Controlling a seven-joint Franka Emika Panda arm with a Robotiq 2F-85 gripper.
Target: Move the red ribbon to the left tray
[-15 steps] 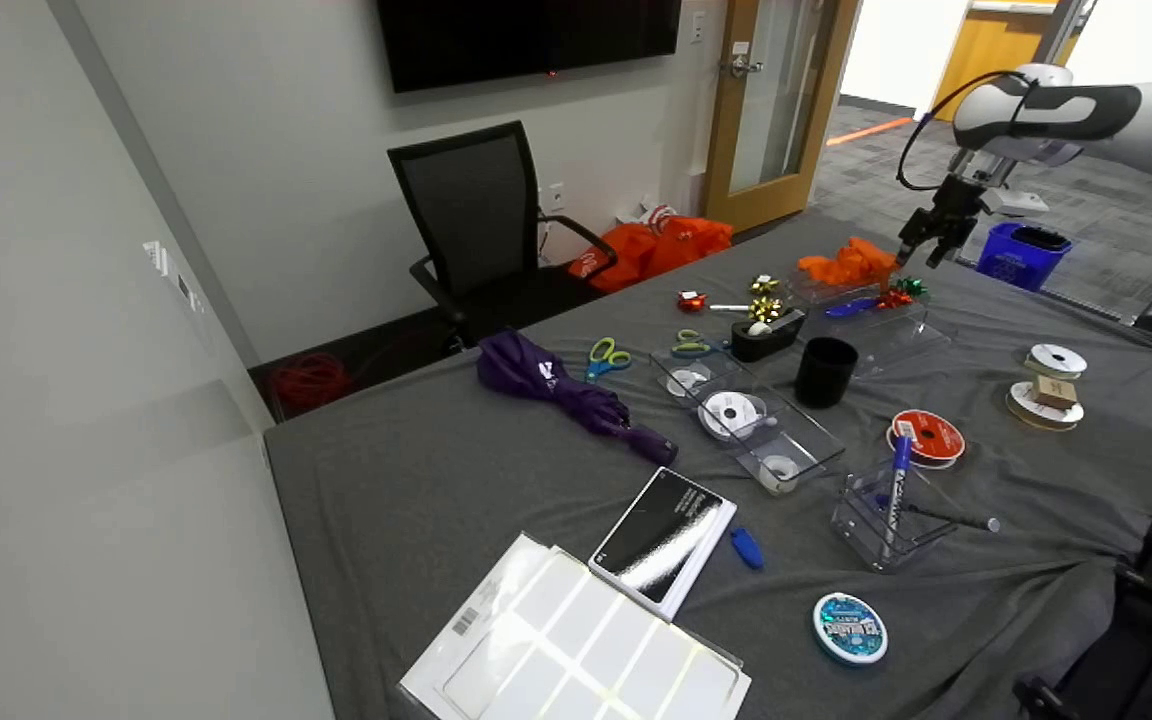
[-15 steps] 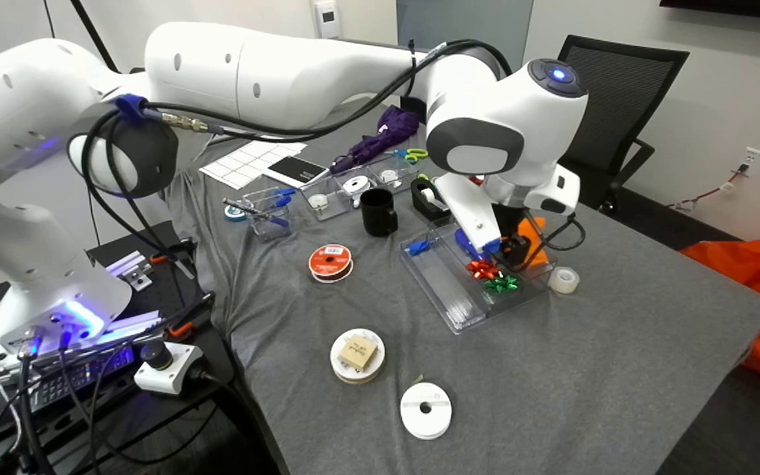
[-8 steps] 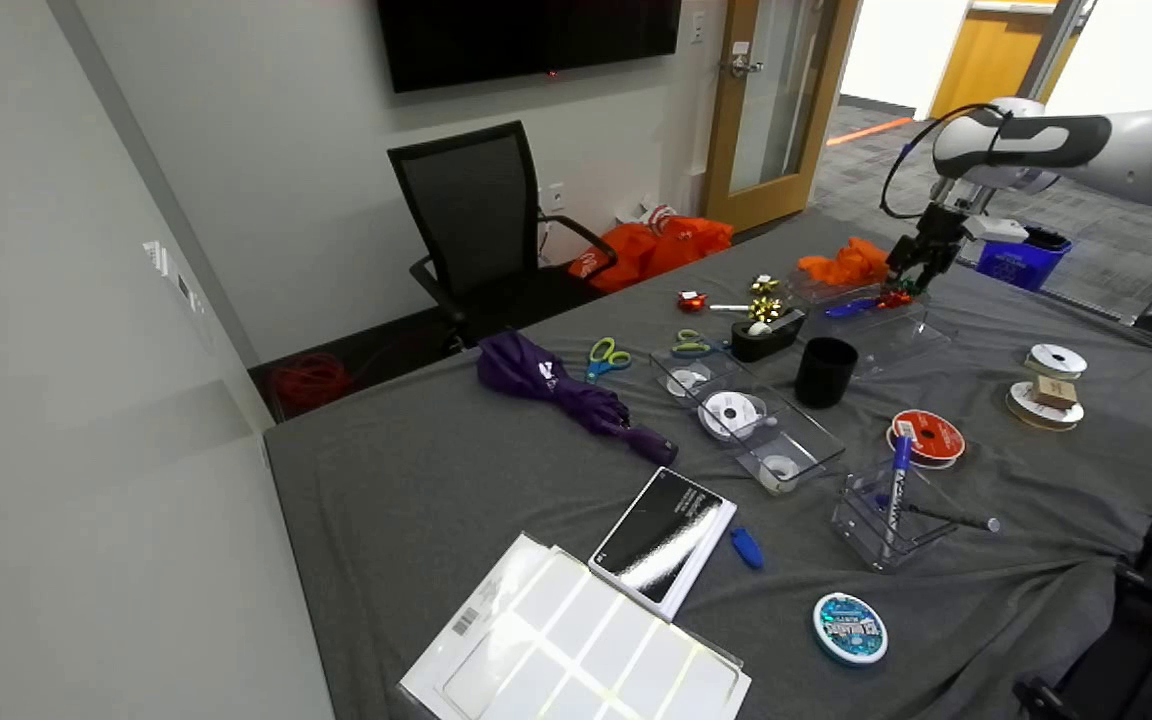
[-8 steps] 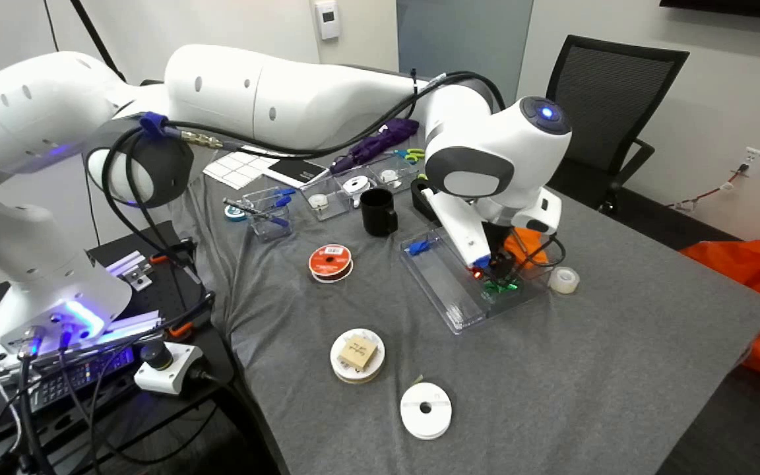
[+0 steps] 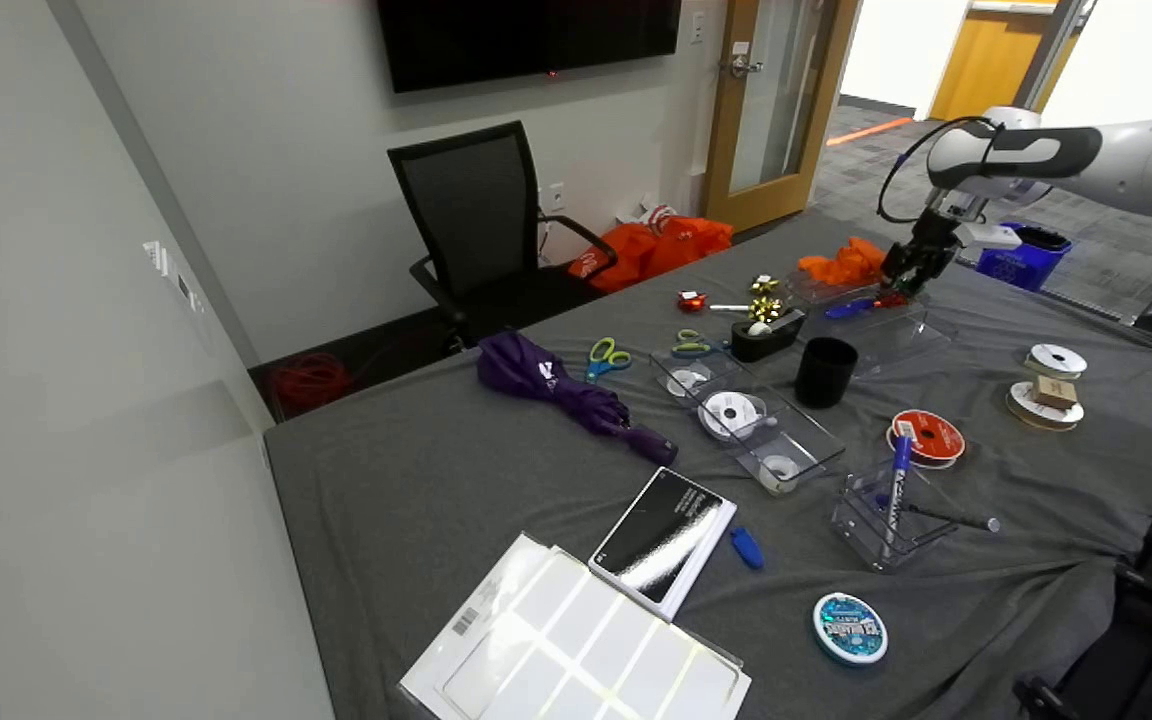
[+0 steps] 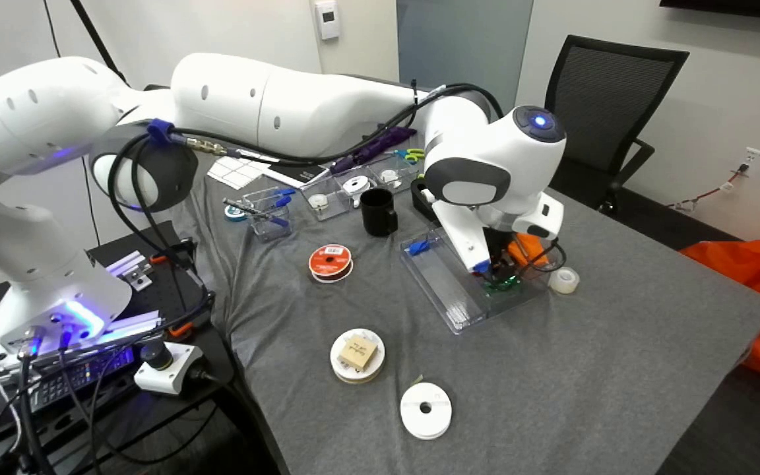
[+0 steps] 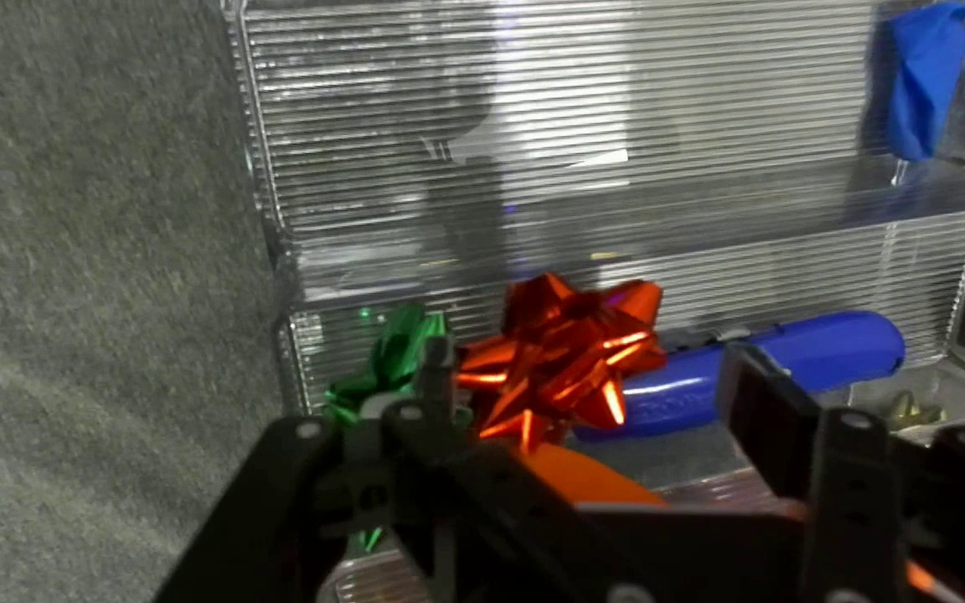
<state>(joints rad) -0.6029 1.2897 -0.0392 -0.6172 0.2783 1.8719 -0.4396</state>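
Observation:
The red ribbon, a shiny red bow (image 7: 562, 352), lies in the middle compartment of a clear tray (image 7: 558, 201). A green bow (image 7: 394, 356) is beside it on one side and a blue object (image 7: 834, 347) on the other. My gripper (image 7: 593, 381) is open, low in the tray, with the red bow between its fingers, nearer the finger on the green bow's side. In an exterior view the red bow (image 5: 893, 299) shows just below the gripper (image 5: 904, 280). In an exterior view the gripper (image 6: 502, 267) mostly hides it, over the tray (image 6: 443, 290).
A blue piece (image 6: 418, 247) lies in the tray's end compartment and orange cloth (image 6: 530, 248) on its far side. A black mug (image 6: 378, 212), tape dispenser (image 6: 422, 200), tape roll (image 6: 563, 280) and red spool (image 6: 330, 260) stand around it. Another red bow (image 5: 691, 301) lies farther off.
My gripper has moved down from above the tray to around the red bow, still open. The bow is now mostly covered in an exterior view. The other things have not moved.

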